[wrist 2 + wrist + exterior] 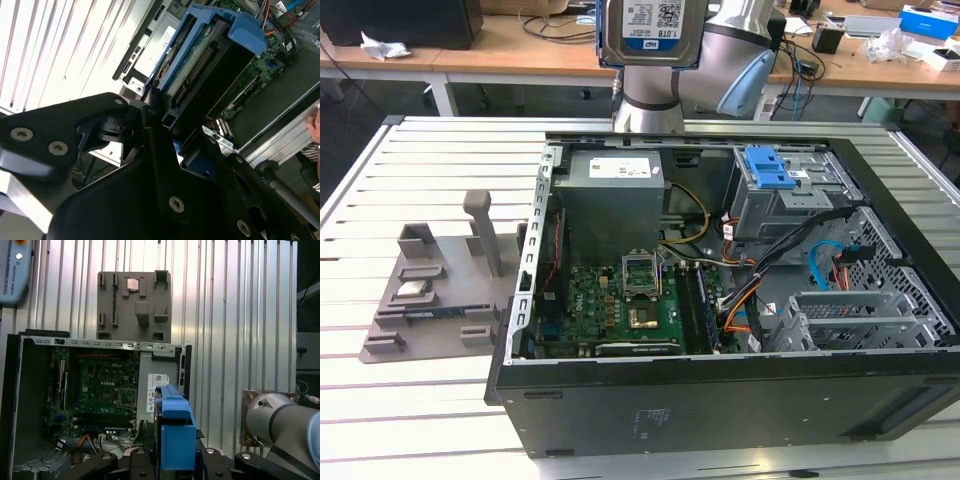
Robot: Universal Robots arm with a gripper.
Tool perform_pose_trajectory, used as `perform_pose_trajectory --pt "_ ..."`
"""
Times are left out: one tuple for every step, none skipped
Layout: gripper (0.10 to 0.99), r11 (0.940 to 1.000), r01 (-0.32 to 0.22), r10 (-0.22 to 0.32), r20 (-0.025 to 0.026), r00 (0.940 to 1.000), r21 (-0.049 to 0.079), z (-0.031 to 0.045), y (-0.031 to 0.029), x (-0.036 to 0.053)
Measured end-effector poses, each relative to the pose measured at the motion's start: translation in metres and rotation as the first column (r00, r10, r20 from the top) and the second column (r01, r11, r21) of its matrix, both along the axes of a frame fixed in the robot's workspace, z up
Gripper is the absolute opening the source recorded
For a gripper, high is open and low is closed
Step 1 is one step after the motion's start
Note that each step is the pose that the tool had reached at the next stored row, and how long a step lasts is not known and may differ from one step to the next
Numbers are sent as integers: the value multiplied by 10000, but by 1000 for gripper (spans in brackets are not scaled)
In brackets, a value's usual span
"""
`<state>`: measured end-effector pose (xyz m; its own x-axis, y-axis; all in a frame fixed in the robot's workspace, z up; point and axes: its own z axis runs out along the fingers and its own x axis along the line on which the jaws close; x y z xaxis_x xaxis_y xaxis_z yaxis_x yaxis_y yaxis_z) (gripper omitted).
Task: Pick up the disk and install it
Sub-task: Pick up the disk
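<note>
Over a slatted aluminium workbench (430, 150), the flat silver-metal disk (651, 28) with blue plastic bracket is held clamped in the jaws of the black gripper (176, 131), at twelve o'clock above the open black computer case (720, 410). The carrying step is judged in hand; careful alignment with the grey metal drive cage (765, 215), at two o'clock inside the case, is called for.
</note>
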<state>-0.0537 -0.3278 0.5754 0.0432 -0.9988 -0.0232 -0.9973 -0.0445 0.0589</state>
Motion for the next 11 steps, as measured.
perform_pose_trajectory --pt "365 10000 0 0 0 10000 0 -12 0 20" --pt "365 10000 0 0 0 10000 0 -19 0 33" --pt "365 10000 1 -1 0 10000 0 -26 0 45" --pt "365 10000 1 -1 -1 10000 0 -32 0 59" --pt "365 10000 1 -1 0 10000 1 -44 0 78" --pt "365 10000 0 0 0 10000 1 -57 0 98" --pt "365 10000 1 -1 1 10000 2 -64 0 115" --pt "365 10000 0 0 1 10000 2 -70 0 144" --pt "365 10000 1 -1 0 10000 0 -75 0 184" --pt "365 10000 1 -1 -1 10000 0 -78 0 207" --pt "365 10000 1 -1 0 10000 0 -80 0 228"
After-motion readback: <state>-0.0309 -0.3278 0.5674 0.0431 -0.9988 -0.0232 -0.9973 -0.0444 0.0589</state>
